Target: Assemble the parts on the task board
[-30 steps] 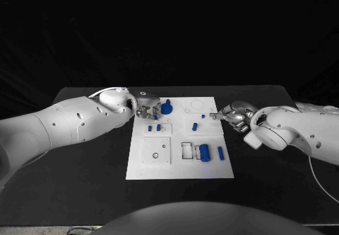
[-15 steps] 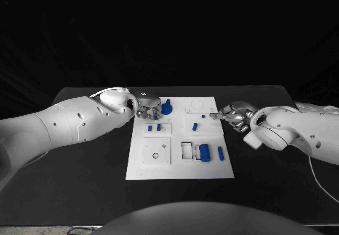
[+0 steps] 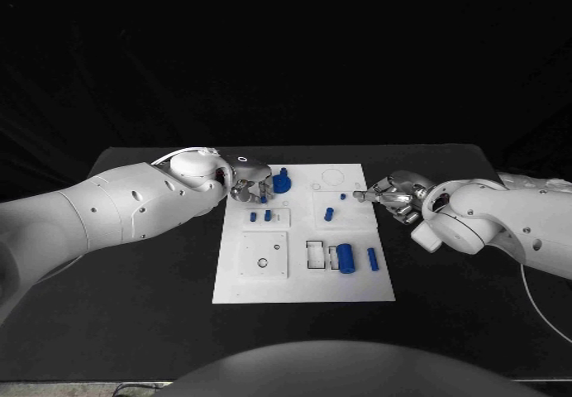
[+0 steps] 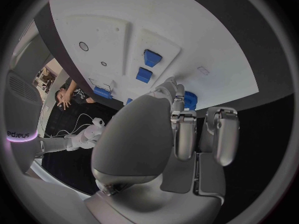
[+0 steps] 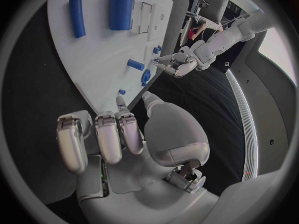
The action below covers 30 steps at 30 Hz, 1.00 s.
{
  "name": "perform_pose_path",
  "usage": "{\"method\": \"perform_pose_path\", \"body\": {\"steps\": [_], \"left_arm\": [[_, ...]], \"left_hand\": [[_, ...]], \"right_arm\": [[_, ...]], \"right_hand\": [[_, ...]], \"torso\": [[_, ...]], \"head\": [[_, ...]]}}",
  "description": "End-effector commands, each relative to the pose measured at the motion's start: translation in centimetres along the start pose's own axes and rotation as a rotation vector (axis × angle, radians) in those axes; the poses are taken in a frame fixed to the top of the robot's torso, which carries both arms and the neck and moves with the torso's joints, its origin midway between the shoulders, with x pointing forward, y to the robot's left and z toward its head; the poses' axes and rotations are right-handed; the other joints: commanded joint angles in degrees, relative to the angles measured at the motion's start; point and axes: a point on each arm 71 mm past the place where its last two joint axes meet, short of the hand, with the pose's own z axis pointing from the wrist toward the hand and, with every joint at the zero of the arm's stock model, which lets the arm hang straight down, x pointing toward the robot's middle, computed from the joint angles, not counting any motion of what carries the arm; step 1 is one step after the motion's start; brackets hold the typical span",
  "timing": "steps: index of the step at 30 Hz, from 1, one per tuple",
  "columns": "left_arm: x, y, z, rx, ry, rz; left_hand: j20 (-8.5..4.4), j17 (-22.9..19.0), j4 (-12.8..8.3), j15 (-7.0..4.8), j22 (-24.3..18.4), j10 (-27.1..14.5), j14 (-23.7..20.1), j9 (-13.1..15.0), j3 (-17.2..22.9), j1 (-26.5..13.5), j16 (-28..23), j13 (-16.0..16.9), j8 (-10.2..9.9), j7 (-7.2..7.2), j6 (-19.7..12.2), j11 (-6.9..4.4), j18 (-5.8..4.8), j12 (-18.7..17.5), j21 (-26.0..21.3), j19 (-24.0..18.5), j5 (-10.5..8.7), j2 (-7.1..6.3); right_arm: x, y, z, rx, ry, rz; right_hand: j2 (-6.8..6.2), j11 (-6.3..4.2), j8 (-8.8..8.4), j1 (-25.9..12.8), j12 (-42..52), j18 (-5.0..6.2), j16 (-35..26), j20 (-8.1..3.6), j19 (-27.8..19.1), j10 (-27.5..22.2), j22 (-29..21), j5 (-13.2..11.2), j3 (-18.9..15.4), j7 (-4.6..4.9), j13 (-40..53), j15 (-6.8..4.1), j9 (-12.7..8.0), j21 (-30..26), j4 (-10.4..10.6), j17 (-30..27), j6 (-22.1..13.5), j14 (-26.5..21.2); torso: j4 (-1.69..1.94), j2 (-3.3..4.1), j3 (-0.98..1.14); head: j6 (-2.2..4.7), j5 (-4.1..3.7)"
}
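Silver fingers of the left hand (image 3: 248, 185) sit at the upper left corner of the task board (image 3: 304, 285), curled close about a small blue part (image 3: 262, 198). We cannot tell whether they actually grip it. Compared with the two earlier head pictures, we see almost no change: the left hand holds the same spot, perhaps a slight turn. We judge the step is a fine seating or grasp, not a transfer, so the task is barely advanced.

The right hand (image 3: 393, 197) stays at the board's right edge, fingers bunched toward a tiny blue part (image 3: 343, 197). Contact is too small to confirm.

Outward on the board: a large knobbed blue piece (image 3: 281, 181) just beside the left hand, two small pegs (image 3: 260, 217) below it, a peg (image 3: 328, 213) at centre, a thick cylinder (image 3: 345, 258) and a slim bar (image 3: 372, 258) at lower right. The knobbed piece crowds the left hand's working room.
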Motion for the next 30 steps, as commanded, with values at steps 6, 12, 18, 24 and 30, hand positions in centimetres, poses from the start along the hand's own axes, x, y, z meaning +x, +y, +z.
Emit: {"method": "perform_pose_path", "body": {"steps": [6, 12, 18, 24, 30], "left_arm": [[0.1, 0.1, 0.1, -0.028, 0.021, 0.003], [0.0, 0.2, 0.0, -0.031, -0.001, 0.001], [-0.6, 0.3, -0.4, -0.009, -0.096, -0.018], [-1.2, 0.6, -1.5, 0.018, -0.214, -0.064], [-2.5, 1.1, -3.5, 0.025, -0.386, -0.165]], "left_hand": [[0.14, 15.1, 1.0, 0.71, 15.1, -2.7, 6.1, -1.1, -0.1, -1.1, 0.1, 0.0, 0.1, -0.57, -4.3, 0.39, -0.44, -0.1, 0.1, 5.8, 0.28, -1.70], [0.19, 15.1, 1.2, 0.74, 15.1, -3.2, 6.1, -1.3, -0.8, -3.2, 0.1, 0.0, 0.2, -0.91, -5.1, 0.64, -0.44, 0.1, 0.1, 5.8, 0.28, -2.46], [0.24, 15.1, 1.3, 1.02, 15.1, -3.2, 6.1, -1.6, -3.3, -8.8, 0.1, 0.1, 0.2, -0.80, -6.5, 0.99, -0.44, 0.2, 0.1, 5.8, 0.22, -3.10], [0.27, 15.1, 1.3, 1.02, 15.1, -3.4, 6.1, -1.7, -8.7, -14.7, 0.1, 0.2, 0.3, -0.48, -6.8, 1.13, -0.44, 0.3, 0.1, 5.8, 0.20, -4.52], [0.14, 15.1, 1.4, 1.10, 15.1, -1.7, 6.1, -1.5, -12.9, -15.2, 0.1, 0.3, 0.6, 1.32, -6.1, 1.52, -0.44, 0.8, 0.1, 5.8, 0.34, -3.01]], "right_arm": [[0.2, 0.0, 0.0, -0.003, 0.014, -0.004], [0.1, 0.0, 0.0, -0.003, 0.014, -0.004], [0.0, 0.0, 0.0, -0.007, 0.006, -0.002], [-0.2, 0.1, -0.1, -0.031, -0.026, 0.005], [-0.8, 0.8, -0.2, -0.114, -0.123, 0.032]], "right_hand": [[0.64, 0.29, 0.21, 0.0, 0.2, -0.39, 0.2, 0.53, 6.0, 6.0, 15.1, 0.3, -0.2, 0.64, 15.1, 0.42, 0.1, 0.3, 0.0, 15.1, 0.2, 6.0], [0.64, 0.29, 0.21, 0.0, 0.2, -0.39, 0.2, 0.53, 6.0, 6.0, 15.1, 0.3, -0.2, 0.64, 15.1, 0.42, 0.1, 0.3, 0.0, 15.1, 0.2, 6.0], [0.64, 0.29, 0.21, 0.0, 0.2, -0.39, 0.2, 0.53, 6.0, 6.0, 15.1, 0.3, -0.2, 0.64, 15.1, 0.42, 0.1, 0.3, 0.0, 15.1, 0.2, 6.0], [0.67, 0.30, 0.26, 0.1, 0.2, -0.39, 0.2, 0.55, 6.0, 6.0, 15.1, 0.4, -0.3, 0.66, 15.1, 0.44, 0.1, 0.3, 0.0, 15.1, 0.2, 6.0], [0.39, 0.26, 0.74, 0.4, 0.2, -0.39, 0.2, 0.58, 6.0, 6.0, 15.1, 0.7, -0.5, 0.58, 15.1, 0.44, 0.3, 0.3, -0.1, 15.1, 0.7, 6.0]], "torso": [[-0.03, 0.02, -0.01], [0.00, 0.03, 0.00], [0.05, 0.02, -0.03], [0.13, -0.07, -0.01], [0.05, -0.03, 0.01]], "head": [[-0.01, -0.01], [-0.01, -0.04], [0.01, -0.20], [0.01, -0.43], [-0.01, -0.26]]}}
